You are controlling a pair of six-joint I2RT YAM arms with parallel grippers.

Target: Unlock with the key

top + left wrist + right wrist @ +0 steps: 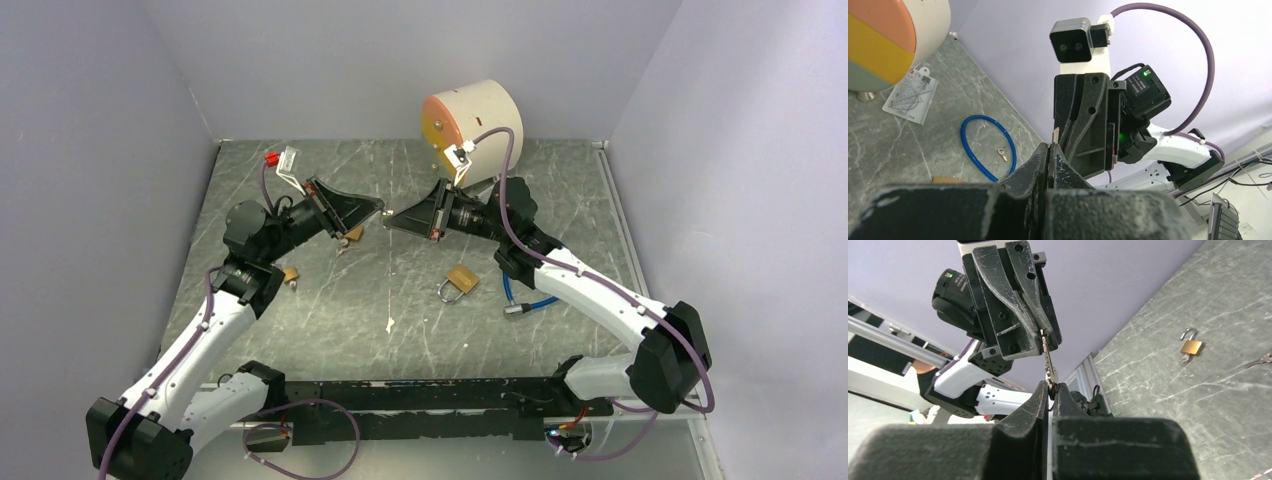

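A small silver key point(1048, 360) hangs in the air between my two grippers above the table's middle. My right gripper point(1050, 386) is shut on the key's head. My left gripper point(1043, 335) faces it tip to tip and is shut on the blade end, whose tip pokes out in the left wrist view point(1055, 134). From above, the left gripper point(378, 209) and right gripper point(391, 220) meet. A brass padlock point(352, 235) lies under the left gripper. A closed brass padlock point(459, 281) lies to the right. A third padlock point(290, 274) lies by the left arm.
A blue cable loop point(525, 300) lies under the right forearm, with a small key inside it point(1002, 152). A cream roll with an orange-and-yellow face point(470, 120) stands at the back. A white tag card point(910, 95) lies near it. Pale lavender walls enclose the table.
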